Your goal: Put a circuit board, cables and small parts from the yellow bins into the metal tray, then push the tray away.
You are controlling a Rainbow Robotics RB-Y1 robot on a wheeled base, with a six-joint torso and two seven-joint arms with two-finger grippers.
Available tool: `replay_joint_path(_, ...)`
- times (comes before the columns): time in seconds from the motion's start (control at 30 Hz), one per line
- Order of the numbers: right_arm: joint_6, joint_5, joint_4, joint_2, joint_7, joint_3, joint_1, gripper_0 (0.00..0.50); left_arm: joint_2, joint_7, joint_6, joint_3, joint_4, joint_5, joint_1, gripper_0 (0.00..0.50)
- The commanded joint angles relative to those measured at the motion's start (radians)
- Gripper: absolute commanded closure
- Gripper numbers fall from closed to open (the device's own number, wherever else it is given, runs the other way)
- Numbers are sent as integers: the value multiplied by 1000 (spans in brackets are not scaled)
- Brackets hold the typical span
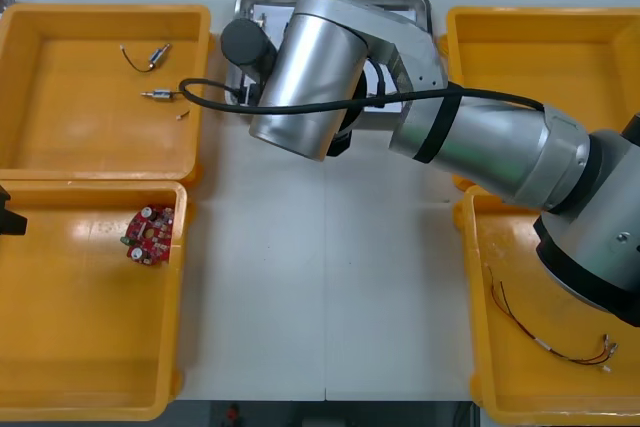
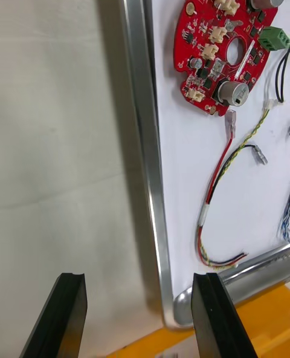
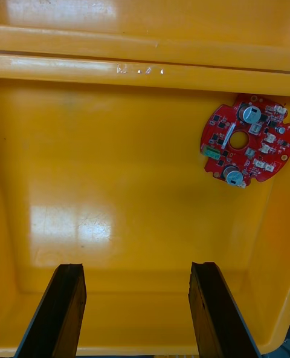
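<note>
Right gripper (image 2: 139, 280), released and empty, straddles the corner rim of the metal tray (image 2: 142, 152), on the move; a red circuit board (image 2: 226, 37) and a red and yellow cable (image 2: 216, 198) lie inside. Left gripper (image 3: 136, 270) hangs released over a yellow bin (image 3: 121, 170).

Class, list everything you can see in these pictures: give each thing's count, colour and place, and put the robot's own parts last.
bins: four, yellow, two at each side of the table.
tray: one, metal, white inside, between the far bins.
circuit boards: two, red; one in the tray, one in the left near bin.
cables: four; in the tray, red and yellow, black, blue and white; a reddish one in the right near bin.
small metal parts: at least three, silver; two in the left far bin, one in the tray.
table: one, light.
right gripper: open, black fingers, astride the tray's rim.
left gripper: open, over the left near bin.
</note>
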Motion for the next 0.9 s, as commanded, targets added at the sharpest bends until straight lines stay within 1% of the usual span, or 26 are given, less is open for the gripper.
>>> replay_joint_path(0.03,109,-2,-153,-26,-18,-124,77,0,44,-88,6,30,-26,8,21,0)
replay_joint_path(0.2,227,-2,-273,-61,-39,-200,150,0,44,-88,6,30,-26,8,21,0)
replay_joint_path(0.27,284,-6,-333,-81,-74,-239,189,0,44,-88,6,30,-26,8,21,0)
replay_joint_path(0.5,288,-31,-477,-147,-182,-338,304,0,44,-88,6,30,-26,8,21,0)
replay_joint_path(0.6,288,-62,-526,-184,-238,-387,347,0,44,-88,6,30,-26,8,21,0)
replay_joint_path(0.67,288,-95,-555,-210,-289,-430,380,0,44,-88,6,30,-26,8,21,0)
replay_joint_path(0.8,288,-141,-587,-248,-363,-488,426,0,44,-88,6,30,-26,8,21,0)
replay_joint_path(0.9,288,-171,-621,-294,-424,-534,482,0,44,-88,6,30,-26,8,21,0)
